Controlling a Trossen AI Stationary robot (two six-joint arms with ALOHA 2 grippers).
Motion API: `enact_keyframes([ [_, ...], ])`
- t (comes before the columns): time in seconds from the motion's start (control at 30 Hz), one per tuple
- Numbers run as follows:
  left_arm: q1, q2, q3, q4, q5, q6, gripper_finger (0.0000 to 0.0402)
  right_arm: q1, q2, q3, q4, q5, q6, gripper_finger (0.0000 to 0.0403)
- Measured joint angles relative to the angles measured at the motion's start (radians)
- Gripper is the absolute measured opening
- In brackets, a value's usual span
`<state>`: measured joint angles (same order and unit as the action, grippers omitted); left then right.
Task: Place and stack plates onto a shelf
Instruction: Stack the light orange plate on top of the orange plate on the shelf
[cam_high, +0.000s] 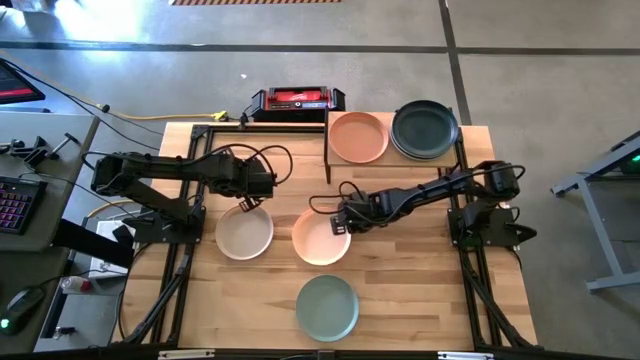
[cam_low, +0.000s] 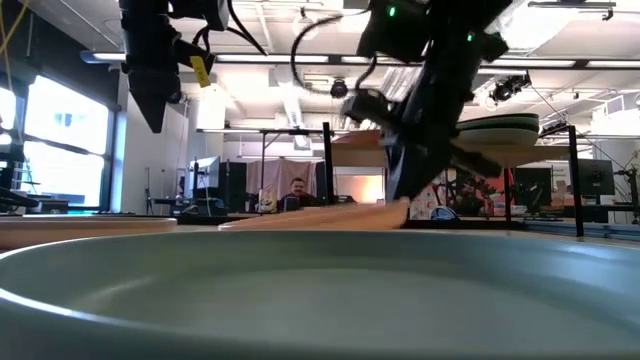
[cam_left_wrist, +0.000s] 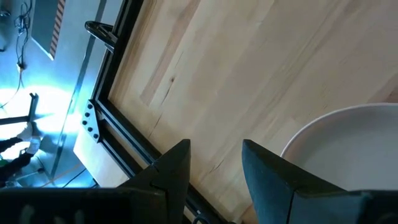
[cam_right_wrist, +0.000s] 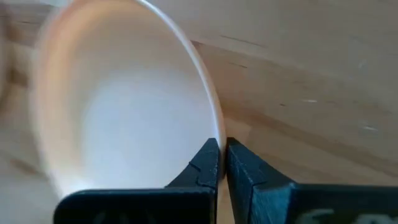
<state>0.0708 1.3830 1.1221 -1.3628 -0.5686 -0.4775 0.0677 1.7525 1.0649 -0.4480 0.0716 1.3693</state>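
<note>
The right gripper (cam_right_wrist: 222, 163) is clamped on the rim of the peach plate (cam_high: 321, 237), which spreads out from its fingertips over the surface (cam_high: 420, 290). The left gripper (cam_left_wrist: 214, 163) hangs parted, the cream plate (cam_high: 244, 233) just beside it.

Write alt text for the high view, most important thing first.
Overhead: the right pincer is shut on the rim of a peach plate at table centre. The left pincer hangs open above a cream plate. A terracotta plate and dark green stack sit on the shelf; a sage plate lies nearest.
</note>
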Motion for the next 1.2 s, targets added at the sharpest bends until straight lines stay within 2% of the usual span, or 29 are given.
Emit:
enact_keyframes([
  [0.33,0.000,0.000,0.000,0.009,0.005,0.000,0.0135,-0.008,-0.198,0.000,-0.044,0.044,-0.047,0.0000],
  [0.57,0.000,0.000,0.000,0.074,0.071,-0.001,0.0135,-0.071,-0.359,0.000,-0.066,0.087,-0.177,0.0000],
  [0.83,0.000,0.000,0.000,0.179,0.180,-0.032,0.0135,-0.255,-0.514,0.000,-0.087,0.103,-0.391,0.0000],
  [1.03,0.000,0.000,0.000,0.216,0.228,-0.071,0.0135,-0.452,-0.582,0.000,-0.089,0.046,-0.509,0.0000],
  [1.2,0.000,0.000,0.000,0.221,0.242,-0.083,0.0135,-0.621,-0.579,0.000,-0.087,-0.038,-0.564,0.0000],
])
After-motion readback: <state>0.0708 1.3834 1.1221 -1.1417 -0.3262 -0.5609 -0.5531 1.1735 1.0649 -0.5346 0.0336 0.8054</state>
